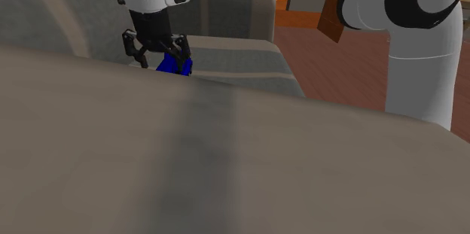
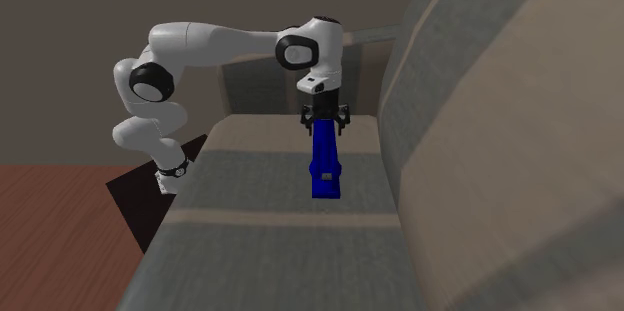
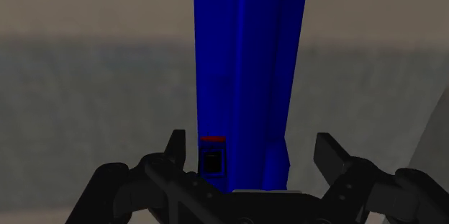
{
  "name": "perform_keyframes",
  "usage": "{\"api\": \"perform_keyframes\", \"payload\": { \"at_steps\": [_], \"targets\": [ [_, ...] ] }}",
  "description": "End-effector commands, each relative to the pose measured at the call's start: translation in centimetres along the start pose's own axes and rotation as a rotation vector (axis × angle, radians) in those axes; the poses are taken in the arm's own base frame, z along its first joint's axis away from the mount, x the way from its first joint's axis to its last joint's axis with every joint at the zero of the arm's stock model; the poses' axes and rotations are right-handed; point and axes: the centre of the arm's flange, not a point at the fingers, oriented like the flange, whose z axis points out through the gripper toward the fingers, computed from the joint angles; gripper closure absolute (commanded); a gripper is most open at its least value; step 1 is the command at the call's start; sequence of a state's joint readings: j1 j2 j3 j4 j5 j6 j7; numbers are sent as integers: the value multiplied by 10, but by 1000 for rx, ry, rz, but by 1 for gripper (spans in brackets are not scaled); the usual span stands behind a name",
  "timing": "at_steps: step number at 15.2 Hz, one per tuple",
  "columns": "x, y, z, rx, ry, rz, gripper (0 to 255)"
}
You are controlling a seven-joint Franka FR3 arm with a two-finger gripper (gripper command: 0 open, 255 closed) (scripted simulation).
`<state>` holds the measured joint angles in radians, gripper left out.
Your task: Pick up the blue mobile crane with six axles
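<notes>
One blue crane [image 2: 324, 164], grey sofa seat [image 2: 250, 184] beneath; reddish floor [image 2: 50, 229].

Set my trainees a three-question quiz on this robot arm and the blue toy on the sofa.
1. True or false: the black two-finger end effector is shut tight on the long blue toy crane.
2. What lies under the crane? A glass table; B grey sofa seat cushion; C tiled counter.
3. Fill in: the end effector stands over the crane's ___ (end/middle).
Key: 1 false, its fingers stand apart; 2 B; 3 end.
</notes>
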<state>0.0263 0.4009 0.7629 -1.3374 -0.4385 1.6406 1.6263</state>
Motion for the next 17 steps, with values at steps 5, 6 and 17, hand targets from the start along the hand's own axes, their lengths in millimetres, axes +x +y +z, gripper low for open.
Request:
{"api": "perform_keyframes", "payload": {
  "at_steps": [5, 6, 17],
  "targets": [
    [-1, -1, 3, 0, 0, 0, 255],
    [-1, -1, 3, 0, 0, 0, 255],
    [5, 0, -34, 0, 0, 0, 255]
  ]
}}
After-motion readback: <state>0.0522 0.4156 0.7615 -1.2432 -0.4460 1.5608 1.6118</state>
